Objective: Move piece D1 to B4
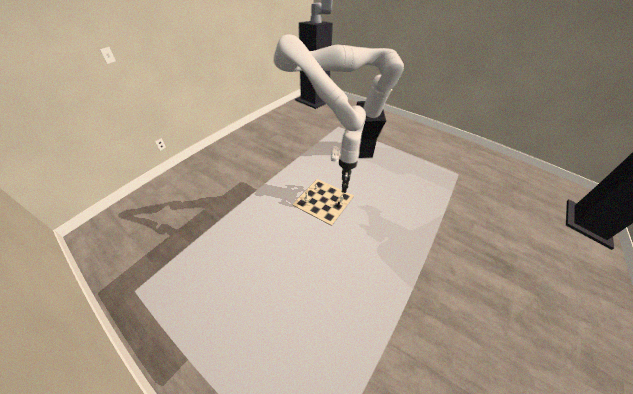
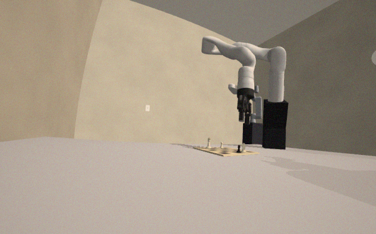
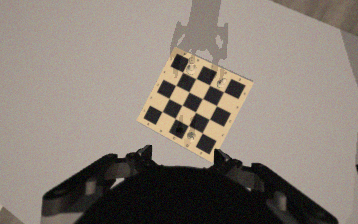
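From above, the pincer (image 1: 345,186) hangs at the end of the white arm (image 1: 338,65), pointing straight down over the far edge of the chessboard (image 1: 324,201). The board lies on a pale mat (image 1: 266,280), below the pincer and mostly on its near side. A few small pieces stand on it, too small here to sort by square. The straight-down pose suits a drop onto a piece from overhead, which would keep the fingers away from the neighbours.

From the side, the pincer (image 2: 245,117) is well above the board (image 2: 226,151), seen nearly edge-on, so its spread is hard to read in this view. A tall white piece (image 2: 208,143) and a shorter white one (image 2: 221,145) stand on the far part of the board to its left; a dark piece (image 2: 239,148) stands almost directly beneath it, with a pale piece just beside.

From the wrist, the fingers are spread wide with nothing between them. Most of the board (image 3: 155,102) sits ahead of the fingertips. A dark piece (image 3: 180,128) and a pale piece (image 3: 191,134) stand in the row nearest the pincer; two pale ones (image 3: 191,66) sit at the far edge. The edge letters are unreadable, so I cannot tell which piece is on D1; by my judgement it is one of the near pair.
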`<state>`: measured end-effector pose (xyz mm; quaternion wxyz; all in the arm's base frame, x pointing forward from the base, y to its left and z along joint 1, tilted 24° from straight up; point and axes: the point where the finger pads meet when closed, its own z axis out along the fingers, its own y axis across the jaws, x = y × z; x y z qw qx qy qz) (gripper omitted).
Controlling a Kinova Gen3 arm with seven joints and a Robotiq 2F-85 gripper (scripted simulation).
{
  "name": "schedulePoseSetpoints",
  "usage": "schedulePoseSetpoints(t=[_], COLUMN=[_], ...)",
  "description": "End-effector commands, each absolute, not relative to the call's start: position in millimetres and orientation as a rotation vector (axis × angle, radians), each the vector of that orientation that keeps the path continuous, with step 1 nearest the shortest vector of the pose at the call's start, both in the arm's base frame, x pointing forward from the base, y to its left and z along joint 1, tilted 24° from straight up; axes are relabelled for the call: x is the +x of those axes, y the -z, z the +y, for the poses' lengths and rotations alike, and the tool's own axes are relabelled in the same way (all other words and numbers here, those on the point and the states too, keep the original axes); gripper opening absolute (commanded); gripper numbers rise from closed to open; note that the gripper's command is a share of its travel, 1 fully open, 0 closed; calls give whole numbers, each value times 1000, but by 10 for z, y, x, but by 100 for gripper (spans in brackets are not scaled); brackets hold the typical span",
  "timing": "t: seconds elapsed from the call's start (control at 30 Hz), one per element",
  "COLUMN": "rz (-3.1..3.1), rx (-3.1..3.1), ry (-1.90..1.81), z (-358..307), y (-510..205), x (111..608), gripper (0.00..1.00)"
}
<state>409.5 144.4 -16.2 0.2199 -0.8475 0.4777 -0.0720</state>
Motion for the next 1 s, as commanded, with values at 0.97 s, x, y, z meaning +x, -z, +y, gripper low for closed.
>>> schedulePoseSetpoints(t=[0.97], rz=[-460], rx=[-2795], ry=[535], z=[1471], y=[293], x=[4088], gripper=[100])
